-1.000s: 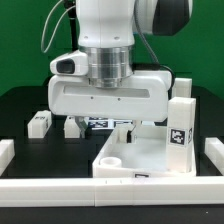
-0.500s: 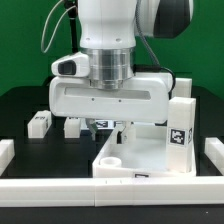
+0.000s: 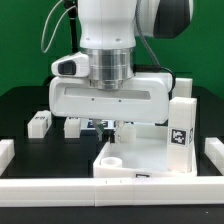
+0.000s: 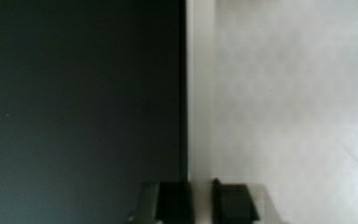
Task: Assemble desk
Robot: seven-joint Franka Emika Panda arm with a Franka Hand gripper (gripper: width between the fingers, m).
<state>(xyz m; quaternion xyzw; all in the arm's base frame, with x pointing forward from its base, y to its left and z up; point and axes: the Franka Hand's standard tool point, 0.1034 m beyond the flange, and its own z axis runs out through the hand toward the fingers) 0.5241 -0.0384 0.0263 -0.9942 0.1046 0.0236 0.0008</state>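
Note:
The white desk tabletop [image 3: 150, 152] lies at the front, toward the exterior view's right, with a round corner socket [image 3: 112, 160] showing. My gripper [image 3: 112, 127] is low over the tabletop's left rim, under the big white hand. In the wrist view the tabletop [image 4: 282, 100] fills one side against the black table. The two dark fingers [image 4: 234, 202] stand close together, and the gripper [image 4: 201, 203] pinches the tabletop's edge. A tagged leg [image 3: 181, 126] stands upright at the tabletop's right. Two small legs [image 3: 38, 122] [image 3: 72, 126] lie at the left.
A long low white bar [image 3: 90, 186] runs along the front. Shorter bars stand at the exterior view's left [image 3: 5, 152] and right [image 3: 213, 152]. The arm hides the middle of the black table.
The fingers have closed on the tabletop's left rim. The tagged patch under the hand still shows. The tabletop and legs have not moved.

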